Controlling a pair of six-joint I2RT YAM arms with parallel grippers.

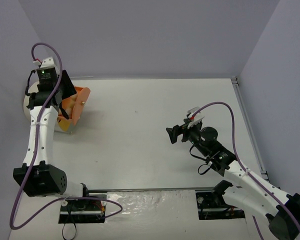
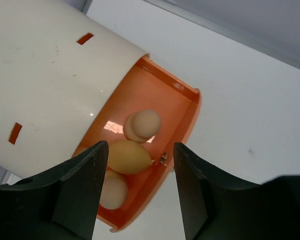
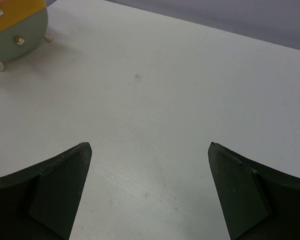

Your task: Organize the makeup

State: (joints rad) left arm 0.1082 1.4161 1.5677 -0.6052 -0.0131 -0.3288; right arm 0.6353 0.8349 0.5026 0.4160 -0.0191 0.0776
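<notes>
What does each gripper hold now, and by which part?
Nothing is held. The left gripper stands open above the peach sponges in the orange drawer; the right gripper stands open above the table.

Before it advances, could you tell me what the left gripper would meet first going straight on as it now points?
Most likely the yellow lemon-shaped item lying in the orange compartment. The open left gripper frames it, though depth is unclear.
</notes>
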